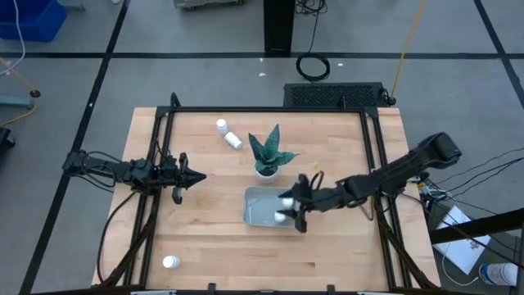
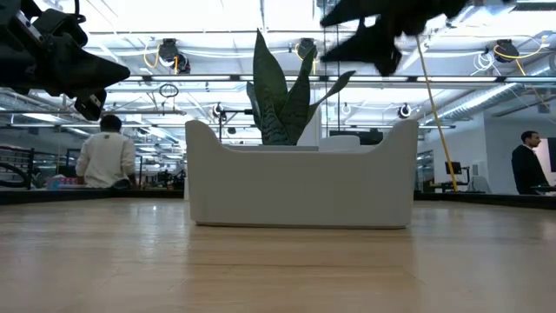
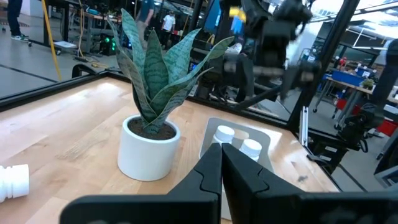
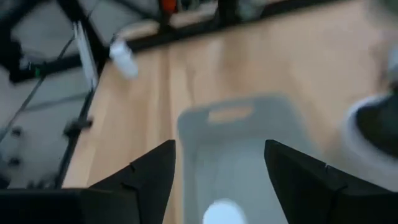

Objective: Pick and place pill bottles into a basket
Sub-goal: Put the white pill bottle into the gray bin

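**Two bottles in, three still out**

Jaws of the right gripper stand spread wide above the tray, holding nothing; jaws of the left gripper are pressed together and empty, that arm waiting over the left half of the surface.

Two small white cylindrical pill bottles with white caps lie in the shallow pale grey-blue rectangular basket, close together at its right end, right under the right gripper; the left wrist view shows their two caps side by side. My reading is that the right arm has just let one go.

Three bottles remain outside. Two rest together near the far edge of the wooden surface: one upright, one on its side, just left of the green spiky plant in its small white pot, which stands touching or just beside the basket's far rim. The last bottle stands alone at the near left corner, well apart from everything.

Roughly two fifths done, I judge; the far pair lies open to the left arm, clear of the plant's leaves.
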You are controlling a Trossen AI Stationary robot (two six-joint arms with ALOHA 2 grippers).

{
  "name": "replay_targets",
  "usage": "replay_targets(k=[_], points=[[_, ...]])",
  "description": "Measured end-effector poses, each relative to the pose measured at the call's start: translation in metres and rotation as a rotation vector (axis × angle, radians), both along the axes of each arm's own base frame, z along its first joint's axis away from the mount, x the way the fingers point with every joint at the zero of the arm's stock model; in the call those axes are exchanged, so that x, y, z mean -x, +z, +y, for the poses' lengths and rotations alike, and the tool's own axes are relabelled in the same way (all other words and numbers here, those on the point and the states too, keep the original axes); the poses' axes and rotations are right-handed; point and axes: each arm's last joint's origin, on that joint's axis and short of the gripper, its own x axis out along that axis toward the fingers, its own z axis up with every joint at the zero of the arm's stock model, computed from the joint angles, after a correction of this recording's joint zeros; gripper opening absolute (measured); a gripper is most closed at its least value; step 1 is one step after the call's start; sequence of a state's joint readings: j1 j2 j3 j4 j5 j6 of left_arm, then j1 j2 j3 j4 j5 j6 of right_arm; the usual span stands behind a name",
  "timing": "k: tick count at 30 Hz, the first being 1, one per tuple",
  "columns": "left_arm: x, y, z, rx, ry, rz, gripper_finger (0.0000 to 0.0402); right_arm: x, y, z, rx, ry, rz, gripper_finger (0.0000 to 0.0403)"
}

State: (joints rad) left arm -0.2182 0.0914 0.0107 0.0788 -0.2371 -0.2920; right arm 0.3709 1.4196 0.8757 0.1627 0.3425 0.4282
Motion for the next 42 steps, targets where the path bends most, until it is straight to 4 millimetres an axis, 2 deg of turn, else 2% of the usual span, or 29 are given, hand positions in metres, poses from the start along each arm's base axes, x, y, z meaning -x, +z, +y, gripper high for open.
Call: replay_targets(k=[5,8,12,16,19,22,25,28,30,36,42], points=[[0.000,0.000,0.000,0.000,0.000,0.000,0.0012,0.021,0.041,-0.014,-0.027,-0.098,-0.147,0.0220],[0.000,0.000,0.000,0.000,0.000,0.000,0.0012,0.039,0.057,-0.025,0.000,-0.161,-0.154,0.0207],[0.000,0.000,0.000,0.000,0.000,0.000,0.0012,0.069,0.066,-0.038,0.146,-0.204,-0.075,0.0194],[0.000,0.000,0.000,0.000,0.000,0.000,0.0012,0.094,0.069,-0.049,0.132,-0.281,-0.009,0.0190],[0.000,0.000,0.000,0.000,0.000,0.000,0.0012,0.107,0.072,-0.050,0.197,-0.183,0.006,0.0191],[0.000,0.000,0.000,0.000,0.000,0.000,0.0012,0.118,0.064,-0.057,0.197,-0.199,-0.026,0.0193],[0.000,0.000,0.000,0.000,0.000,0.000,0.0012,0.132,0.044,-0.065,0.169,-0.220,-0.052,0.0192],[0.000,0.000,0.000,0.000,0.000,0.000,0.0012,0.144,0.035,-0.070,0.127,-0.153,-0.159,0.0192],[0.000,0.000,0.000,0.000,0.000,0.000,0.0012,0.154,0.030,-0.076,0.117,-0.177,-0.218,0.0193],[0.000,0.000,0.000,0.000,0.000,0.000,0.0012,0.181,0.013,-0.087,0.099,-0.210,-0.253,0.0192],[0.000,0.000,0.000,0.000,0.000,0.000,0.0012,0.199,-0.011,-0.091,0.079,-0.137,-0.283,0.0190]])
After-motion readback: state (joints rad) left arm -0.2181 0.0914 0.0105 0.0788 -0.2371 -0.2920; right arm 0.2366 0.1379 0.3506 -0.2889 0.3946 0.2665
